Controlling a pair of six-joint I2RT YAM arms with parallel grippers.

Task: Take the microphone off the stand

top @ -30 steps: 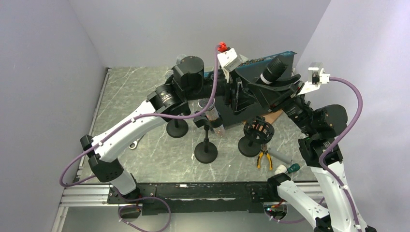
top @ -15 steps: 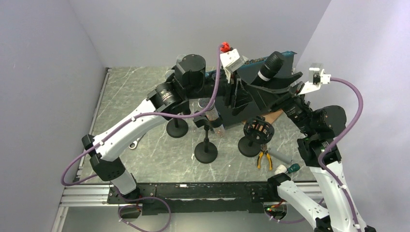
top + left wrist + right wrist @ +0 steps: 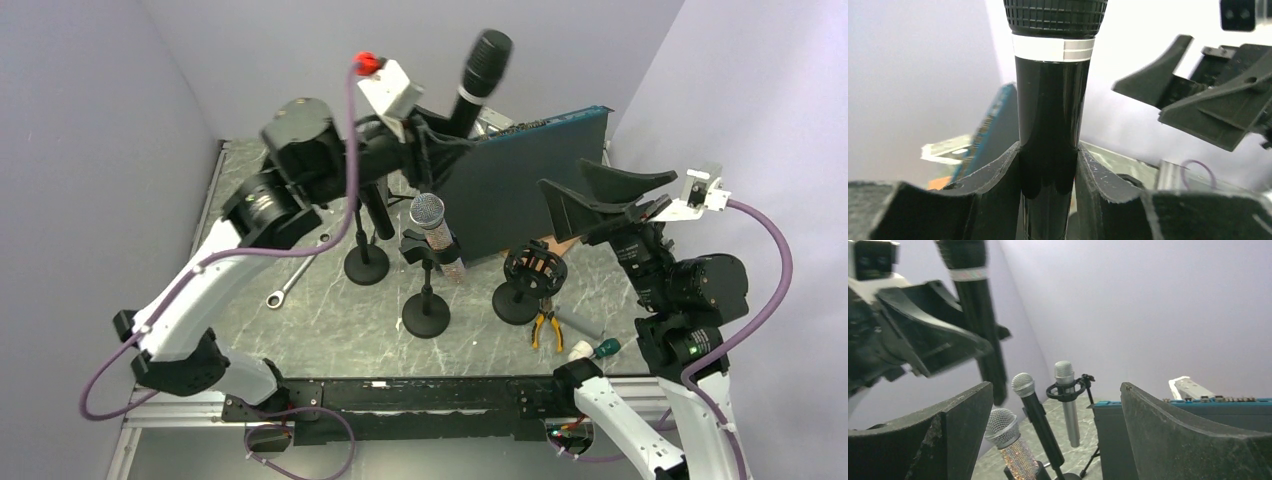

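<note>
A black microphone point(image 3: 478, 85) with a silver band point(image 3: 1053, 49) is held high above the table, my left gripper point(image 3: 447, 137) shut on its glossy body point(image 3: 1050, 110). In the right wrist view the same microphone point(image 3: 975, 315) hangs at the upper left. Below it, an empty black shock-mount stand point(image 3: 533, 275) stands on the marble table. My right gripper point(image 3: 603, 195) stands wide open to the right of the microphone, with nothing between its fingers point(image 3: 1188, 440).
A glitter microphone point(image 3: 432, 232) and a black one point(image 3: 1035, 415) sit in stands near the middle; a silver one point(image 3: 1068, 400) hangs in a shock mount. A blue case point(image 3: 520, 185) stands at the back. Pliers point(image 3: 545, 328), a screwdriver point(image 3: 598, 348) and a wrench point(image 3: 285, 288) lie on the table.
My right gripper opened, let go of the black microphone and drew back to the right. My left gripper closed on the microphone and lifted it up and to the left.
</note>
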